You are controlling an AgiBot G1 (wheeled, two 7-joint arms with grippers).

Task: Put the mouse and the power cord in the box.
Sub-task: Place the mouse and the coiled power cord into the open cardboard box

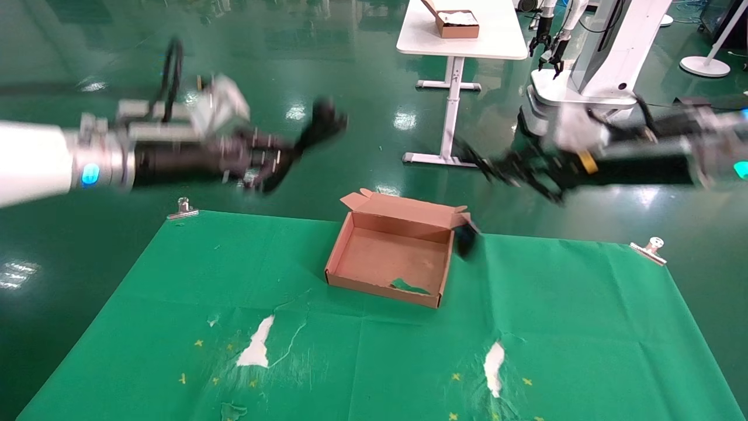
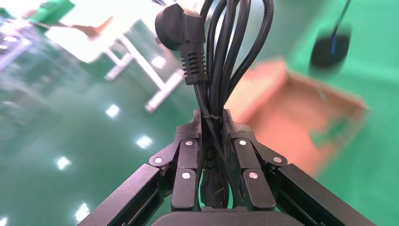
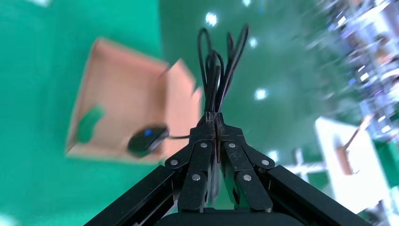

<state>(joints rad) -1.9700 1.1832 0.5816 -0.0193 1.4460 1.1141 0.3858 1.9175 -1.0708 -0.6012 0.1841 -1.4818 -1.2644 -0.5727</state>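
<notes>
The open brown box [image 1: 390,256] lies on the green cloth, lid flap folded back, a green scrap on its floor. My left gripper [image 1: 299,147] hovers left of and above the box, shut on the coiled power cord [image 2: 221,61]. The cord's chunky plug [image 2: 181,33] sticks out past the fingers. My right gripper [image 1: 478,162] hangs above the box's right side, shut on the bundled thin cable [image 3: 217,75] of the mouse. The black mouse [image 1: 466,240] dangles from that cable at the box's right wall, and the mouse [image 3: 147,139] also shows over the box [image 3: 122,103].
Metal clips [image 1: 183,209] [image 1: 650,248] pin the cloth's far corners. White tears [image 1: 257,342] [image 1: 494,359] mark the cloth near me. Beyond, on the green floor, stand a white table [image 1: 467,44] with a small brown box [image 1: 457,24] and another robot [image 1: 602,52].
</notes>
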